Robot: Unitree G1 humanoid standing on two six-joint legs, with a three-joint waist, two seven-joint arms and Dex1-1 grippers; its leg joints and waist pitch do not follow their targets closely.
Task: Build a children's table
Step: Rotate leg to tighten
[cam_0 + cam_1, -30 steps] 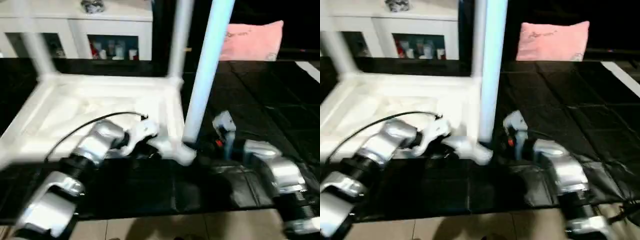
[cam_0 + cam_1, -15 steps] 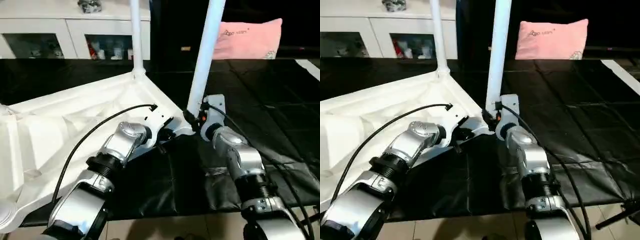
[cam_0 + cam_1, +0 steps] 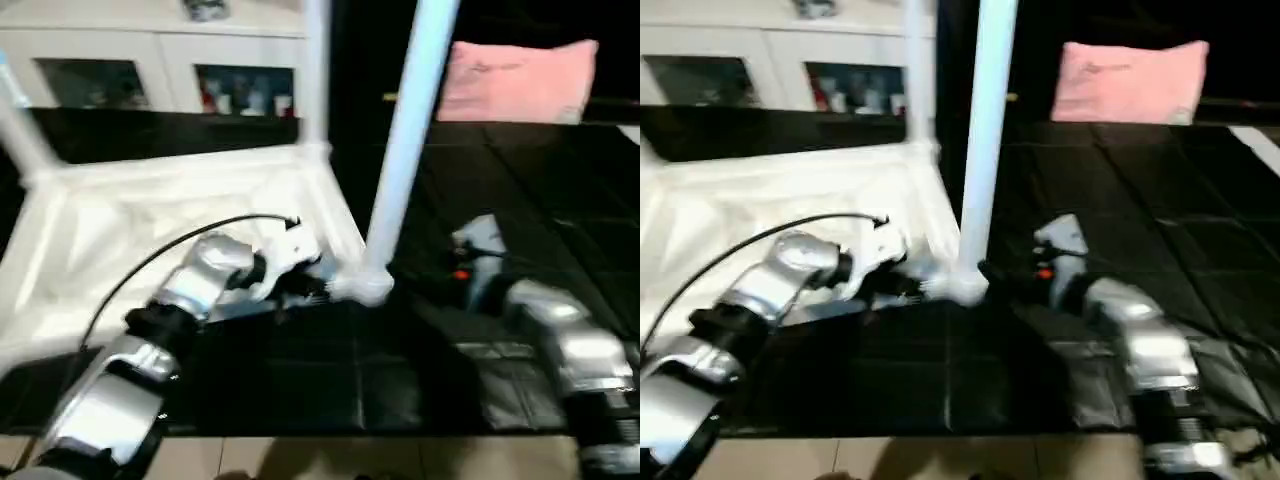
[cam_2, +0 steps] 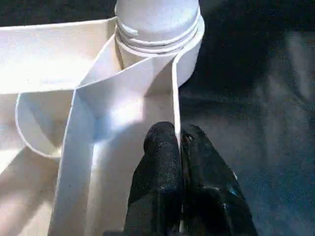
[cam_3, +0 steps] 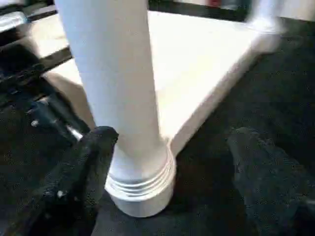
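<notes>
On pink pillow (image 3: 1130,82), writing too blurred to read.

My forearms (image 3: 205,275) shine silver metal; the tabletop (image 3: 140,220) and leg (image 5: 118,98) look smooth white plastic, on a glossy black sheet (image 3: 330,380).

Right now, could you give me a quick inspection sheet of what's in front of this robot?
Surface: black sheet covering the work table; tan flooring at the near edge.
Job's things: white tabletop lying underside up; a leg stands in the near corner socket; two more legs at the far corners.
Clutter: nothing seen.
Claws: left claw pinches the tabletop's thin rim wall beside the socket; right claw open around the leg's base, fingers apart from it.
Cables: black cable arching over the left forearm.
Surroundings: white cabinet, pink pillow.
</notes>
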